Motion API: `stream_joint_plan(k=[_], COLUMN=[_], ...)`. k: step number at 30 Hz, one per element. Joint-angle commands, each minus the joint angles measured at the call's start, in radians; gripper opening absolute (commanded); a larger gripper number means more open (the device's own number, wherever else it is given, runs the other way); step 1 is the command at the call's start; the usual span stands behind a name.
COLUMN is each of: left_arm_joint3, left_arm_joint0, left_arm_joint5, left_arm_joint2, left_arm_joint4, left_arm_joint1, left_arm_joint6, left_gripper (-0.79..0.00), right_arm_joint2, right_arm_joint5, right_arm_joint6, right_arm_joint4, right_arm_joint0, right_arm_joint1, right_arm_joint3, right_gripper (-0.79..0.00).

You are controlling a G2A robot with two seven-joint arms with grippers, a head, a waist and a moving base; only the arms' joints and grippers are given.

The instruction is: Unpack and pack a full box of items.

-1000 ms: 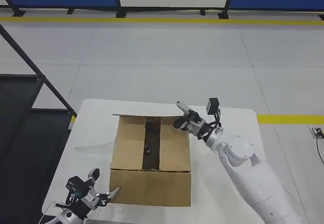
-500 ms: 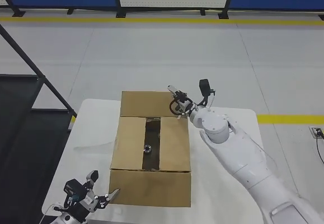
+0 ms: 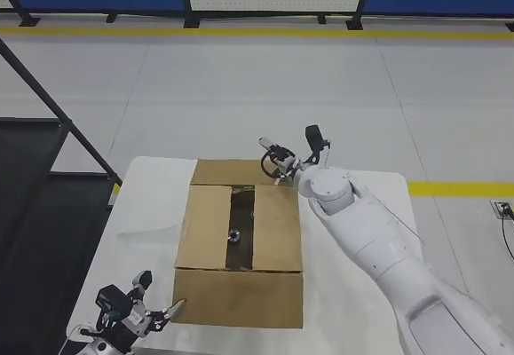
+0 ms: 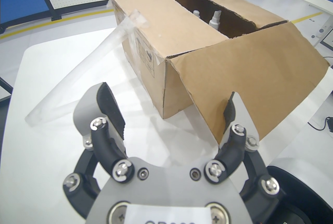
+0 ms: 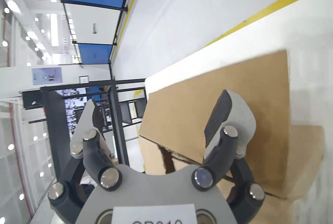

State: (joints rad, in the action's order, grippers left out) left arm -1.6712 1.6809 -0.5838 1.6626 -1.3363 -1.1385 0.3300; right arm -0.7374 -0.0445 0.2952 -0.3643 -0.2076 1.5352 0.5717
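Note:
A brown cardboard box [image 3: 205, 232] stands on the white table [image 3: 150, 191], its top flaps parted along a dark slot. The cap of a bottle [image 3: 233, 234] shows in that slot. In the left wrist view two white bottles [image 4: 215, 20] stand inside the box [image 4: 166, 27]. The far flap [image 3: 234, 171] lies folded outward, and my right gripper [image 3: 268, 158] hovers open by that flap's right end; the flap [image 5: 208, 95] sits just behind its fingers. My left gripper [image 4: 171, 108] is open and holds nothing, low at the table's near left corner [image 3: 161, 293], facing the box's near flap [image 4: 247, 74].
A strip of clear tape [image 4: 78, 74] hangs from the box's left side down onto the table. A black metal frame [image 3: 35, 89] and a dark rack [image 3: 26, 231] stand beyond the table's left edge. Bare tabletop lies left of the box.
The far flap has swung from upright to folded outward. My right gripper moved with it, away from me and leftward. The left gripper slipped slightly nearer the table's front edge.

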Motion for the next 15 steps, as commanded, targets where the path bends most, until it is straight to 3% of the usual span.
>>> stream_joint_plan(k=[1, 4, 9, 15], left_arm_joint3=[-0.003, -0.010, -0.029, -0.047], left_arm_joint0=[0.001, 0.003, 0.008, 0.019], left_arm_joint5=[-0.002, -0.004, 0.002, 0.000], left_arm_joint2=[0.005, 0.018, 0.043, 0.062], left_arm_joint4=[0.017, 0.054, 0.128, 0.156], left_arm_joint1=[0.000, 0.001, 0.000, 0.002], left_arm_joint6=[0.008, 0.018, 0.018, 0.009], left_gripper=[0.000, 0.000, 0.000, 0.000], right_arm_joint2=[-0.018, -0.046, -0.064, -0.072], right_arm_joint5=[0.058, 0.107, 0.058, -0.027], right_arm_joint6=[0.045, 0.165, 0.341, 0.374], right_arm_joint4=[-0.011, -0.013, 0.067, 0.157], right_arm_joint0=[-0.012, -0.057, -0.172, -0.292], right_arm_joint1=[-0.006, -0.026, -0.070, -0.099], right_arm_joint3=[0.025, 0.105, 0.287, 0.443], right_gripper=[0.000, 0.000, 0.000, 0.000])
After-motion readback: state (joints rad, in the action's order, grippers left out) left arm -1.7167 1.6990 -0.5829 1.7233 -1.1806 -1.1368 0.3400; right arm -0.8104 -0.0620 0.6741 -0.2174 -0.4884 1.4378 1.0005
